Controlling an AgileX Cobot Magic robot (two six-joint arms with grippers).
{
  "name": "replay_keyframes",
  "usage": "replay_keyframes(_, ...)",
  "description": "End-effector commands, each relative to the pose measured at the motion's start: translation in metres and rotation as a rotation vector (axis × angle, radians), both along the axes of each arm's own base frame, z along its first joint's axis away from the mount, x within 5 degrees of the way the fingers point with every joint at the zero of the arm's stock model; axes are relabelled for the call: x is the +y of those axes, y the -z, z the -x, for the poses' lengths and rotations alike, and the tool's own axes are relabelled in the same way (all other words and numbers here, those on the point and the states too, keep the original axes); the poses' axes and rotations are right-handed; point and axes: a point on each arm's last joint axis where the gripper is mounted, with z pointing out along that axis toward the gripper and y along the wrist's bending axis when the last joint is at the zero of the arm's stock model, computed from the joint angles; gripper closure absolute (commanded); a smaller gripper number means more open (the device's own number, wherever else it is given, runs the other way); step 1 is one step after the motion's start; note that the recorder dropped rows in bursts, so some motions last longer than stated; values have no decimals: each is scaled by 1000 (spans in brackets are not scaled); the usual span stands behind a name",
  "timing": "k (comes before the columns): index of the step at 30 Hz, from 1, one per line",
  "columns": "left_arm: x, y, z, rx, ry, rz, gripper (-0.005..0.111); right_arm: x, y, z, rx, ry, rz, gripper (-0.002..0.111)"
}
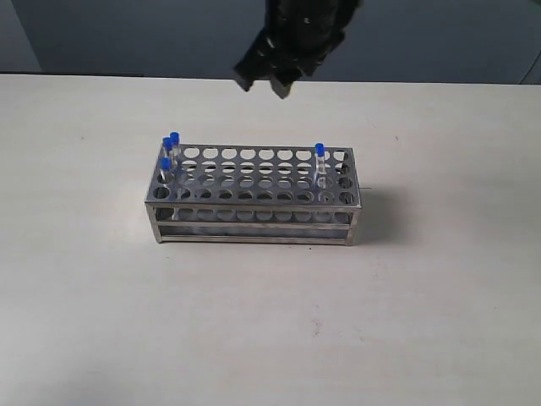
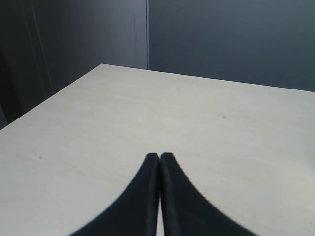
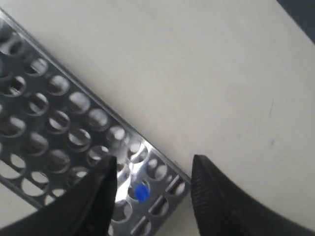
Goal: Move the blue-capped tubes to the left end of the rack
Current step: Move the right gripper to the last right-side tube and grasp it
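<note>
The bench [image 1: 423, 321] is seen bare on every side of the rack [image 1: 254, 182]. The lone tube [image 1: 321, 162] near the right end is ringed by empty holes; three capped tubes [image 1: 167, 145] are crowded at the left end.

The rack [image 1: 254, 216] sits on the bench [image 1: 101, 321], three tubes [image 1: 167, 145] in its left end, one tube [image 1: 320, 162] near its right.

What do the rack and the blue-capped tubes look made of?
The rack: probably polished steel; bright mirror-like glints on its holed top plate and frame. The blue-capped tubes: clear glass or plastic, cannot tell which; the bodies are see-through.
</note>
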Motion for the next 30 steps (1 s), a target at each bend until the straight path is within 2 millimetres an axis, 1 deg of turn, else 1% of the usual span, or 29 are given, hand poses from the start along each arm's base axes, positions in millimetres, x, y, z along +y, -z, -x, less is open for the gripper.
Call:
replay_keyframes(1, 0, -1, 0, -4, 1, 0, 106, -37, 5, -3, 77, 95, 0, 62)
replay_keyframes(4, 0, -1, 0, -4, 1, 0, 106, -53, 13, 1, 124, 126, 5, 62)
replay_keyframes(7, 0, -1, 0, -4, 1, 0, 106, -57, 25, 5, 135, 128, -5, 62)
replay_keyframes(11, 0, -1, 0, -4, 1, 0, 106, -53, 37, 7, 145, 111, -64, 62)
replay_keyframes(15, 0, -1, 0, -4, 1, 0, 106, -49, 39, 9, 167, 88, -106, 62)
replay_keyframes(22, 0, -1, 0, -4, 1, 0, 106, -47, 45, 7, 138, 84, -129, 62)
replay_keyframes(24, 0, -1, 0, -4, 1, 0, 106, -47, 50, 7, 142, 85, -125, 62)
replay_keyframes(30, 0, -1, 0, -4, 1, 0, 106, -43, 75, 0, 170, 85, -90, 62)
